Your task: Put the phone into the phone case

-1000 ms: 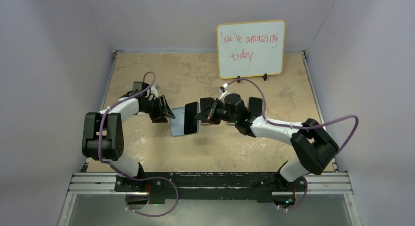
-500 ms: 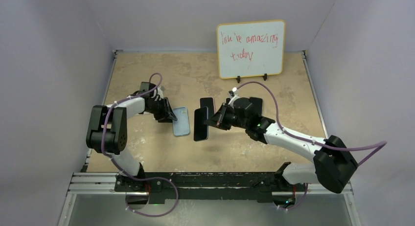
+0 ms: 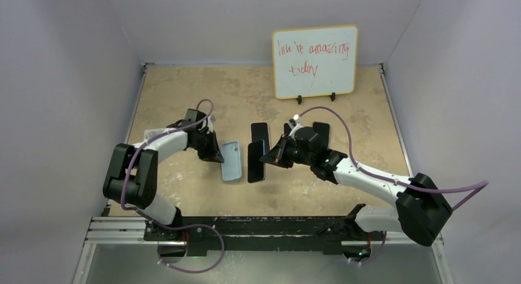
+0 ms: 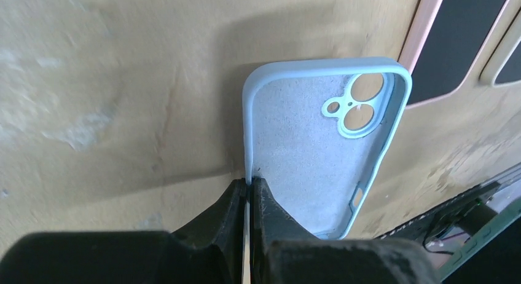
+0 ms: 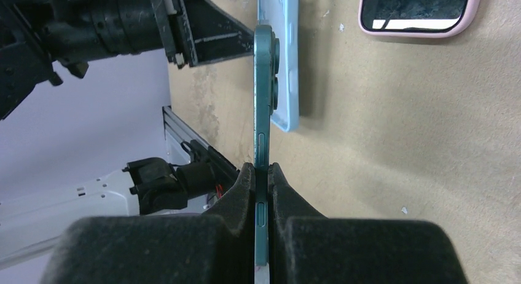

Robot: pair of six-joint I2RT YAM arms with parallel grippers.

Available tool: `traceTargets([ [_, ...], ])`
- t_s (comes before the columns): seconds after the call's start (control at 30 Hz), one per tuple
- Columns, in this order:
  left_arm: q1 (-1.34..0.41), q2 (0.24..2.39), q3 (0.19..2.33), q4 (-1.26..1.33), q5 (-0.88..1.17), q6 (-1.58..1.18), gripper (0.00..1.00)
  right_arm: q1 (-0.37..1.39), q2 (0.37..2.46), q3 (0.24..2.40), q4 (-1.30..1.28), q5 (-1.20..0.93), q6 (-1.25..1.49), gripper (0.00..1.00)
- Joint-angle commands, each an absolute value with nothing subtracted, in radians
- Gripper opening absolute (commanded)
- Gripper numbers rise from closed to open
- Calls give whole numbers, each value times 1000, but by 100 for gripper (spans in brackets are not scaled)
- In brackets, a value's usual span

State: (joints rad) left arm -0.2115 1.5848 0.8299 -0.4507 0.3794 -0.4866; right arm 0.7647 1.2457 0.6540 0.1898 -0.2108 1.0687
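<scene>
The light blue phone case (image 3: pixel 231 161) lies on the table with its open side up. My left gripper (image 3: pixel 218 156) is shut on its left wall. In the left wrist view the case (image 4: pixel 307 149) shows its grey lining and camera cut-out, with my left gripper (image 4: pixel 250 183) pinching the rim. My right gripper (image 3: pixel 268 159) is shut on the teal phone (image 3: pixel 256 161), holding it screen up just right of the case. In the right wrist view the phone (image 5: pixel 263 99) is seen edge-on in my right gripper (image 5: pixel 263 169), with the case (image 5: pixel 286 56) lying beyond it.
A phone in a pink case (image 3: pixel 260 131) lies just behind the held phone; it also shows in the right wrist view (image 5: pixel 418 10). Another dark phone (image 3: pixel 321 131) lies behind my right wrist. A whiteboard (image 3: pixel 314 61) stands at the back.
The phone and case overlapped a second ago; now they are side by side. Both grippers have moved their loads a little right and toward the near edge.
</scene>
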Motion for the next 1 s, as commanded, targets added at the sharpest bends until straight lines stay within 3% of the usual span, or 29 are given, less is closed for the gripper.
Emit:
traceTargets([
  [0.0,-252,1504,786,-492,355,-493,6,760,1258,664,281,-252,1062,0],
  [0.13,-259,1456,730,-468,408,-531,15,760,1317,673,339,-268,1078,0],
  [0.27,-255,1448,721,-450,499,-551,33,759,1370,683,388,-274,1099,0],
  [0.4,-203,1431,739,-448,578,-555,39,761,1433,721,408,-282,1088,0],
  [0.67,-22,1425,736,-443,709,-498,39,765,1570,796,486,-342,1109,0],
  [0.97,-14,1476,729,-452,570,-459,29,792,1717,904,500,-379,1106,0],
])
